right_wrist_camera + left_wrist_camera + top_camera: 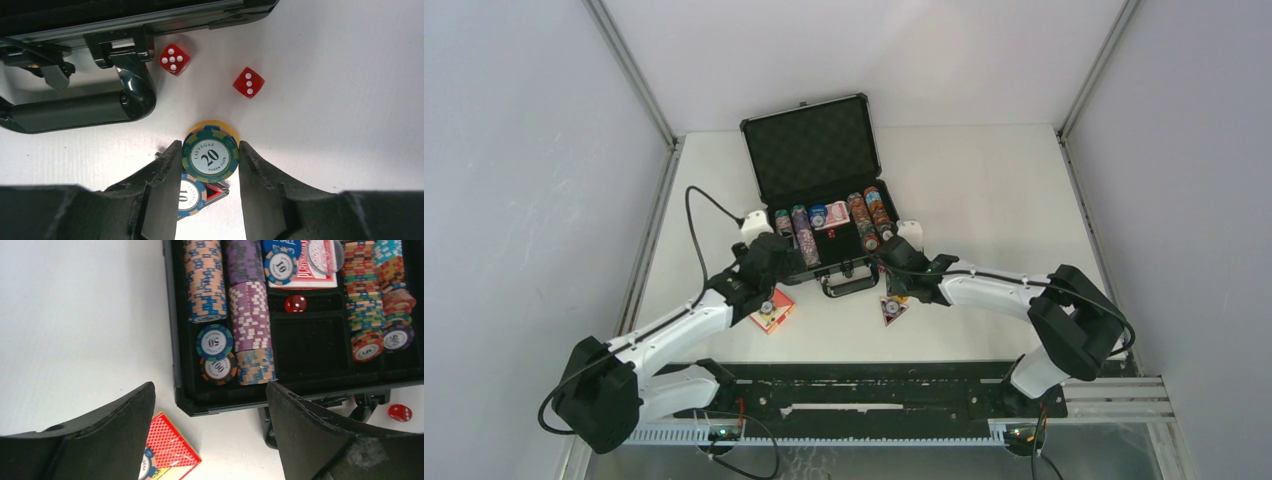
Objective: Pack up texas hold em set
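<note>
Two black fingers [160, 180] of the right gripper [210, 146] press against opposite edges of a small chip stack [210, 160]. The stack has a green-rimmed "20" chip on top and a yellow one showing beneath, so the jaws stand about half apart, clamped on it. A blue "10" chip [189, 197] lies under the stack on the table [984, 190], beside a red-and-black corner of something I cannot make out. All this sits just in front of the case [809, 150], near its handle [75, 107]. Two red dice [174, 59] [248, 82] lie on the table between the stack and the case's front edge, the first almost touching the handle's hinge.

The left gripper [210, 390] has its jaws wide apart with nothing between them, above the case's front left corner. A red card box [167, 452] lies flat on the table just in front of that corner, partly under one finger.

The case stands open at mid-table, lid upright. Inside, rows of chips [250, 315] fill the left and right slots. Loose "50" [214, 342] and "100" [218, 368] chips lie face up at the front left. At the back middle is a second red card box [305, 275], with one die [295, 303] in front of it.
</note>
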`<state>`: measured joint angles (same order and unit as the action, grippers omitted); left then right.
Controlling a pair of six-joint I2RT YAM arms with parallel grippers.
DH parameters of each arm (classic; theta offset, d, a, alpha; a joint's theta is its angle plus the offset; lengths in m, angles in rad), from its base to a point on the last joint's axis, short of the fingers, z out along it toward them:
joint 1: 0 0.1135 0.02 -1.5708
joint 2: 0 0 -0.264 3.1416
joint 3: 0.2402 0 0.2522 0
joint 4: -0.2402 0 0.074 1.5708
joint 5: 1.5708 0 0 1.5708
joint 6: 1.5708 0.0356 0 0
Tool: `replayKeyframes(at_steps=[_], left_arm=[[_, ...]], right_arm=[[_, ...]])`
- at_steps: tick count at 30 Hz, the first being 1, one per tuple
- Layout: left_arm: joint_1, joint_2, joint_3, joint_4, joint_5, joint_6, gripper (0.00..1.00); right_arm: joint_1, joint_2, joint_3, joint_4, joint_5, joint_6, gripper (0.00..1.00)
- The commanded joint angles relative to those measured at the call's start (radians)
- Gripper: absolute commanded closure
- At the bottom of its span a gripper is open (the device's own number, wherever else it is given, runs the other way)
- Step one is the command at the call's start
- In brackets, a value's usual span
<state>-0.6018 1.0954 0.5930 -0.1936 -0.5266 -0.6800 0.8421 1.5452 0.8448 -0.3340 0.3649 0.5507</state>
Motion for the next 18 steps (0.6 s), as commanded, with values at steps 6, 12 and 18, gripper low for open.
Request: replayKeyframes(at_steps=[6, 12, 18], left_arm=[[0.003, 0.022, 0.085, 0.058, 0.112, 0.054, 0.13], [0.003, 0.032, 0.1, 0.069, 0.177, 0.05, 0.11], [0.003, 0.072, 0.125, 0.087, 0.317, 0.022, 0.13]], right_arm=[[0.04, -0.101, 0.017, 0.024, 0.024, -0.042, 0.53], [0.063, -0.136, 0.002, 0.027, 0.052, -0.075, 0.54], [0.079, -0.17, -0.017, 0.03, 0.039, -0.104, 0.53]])
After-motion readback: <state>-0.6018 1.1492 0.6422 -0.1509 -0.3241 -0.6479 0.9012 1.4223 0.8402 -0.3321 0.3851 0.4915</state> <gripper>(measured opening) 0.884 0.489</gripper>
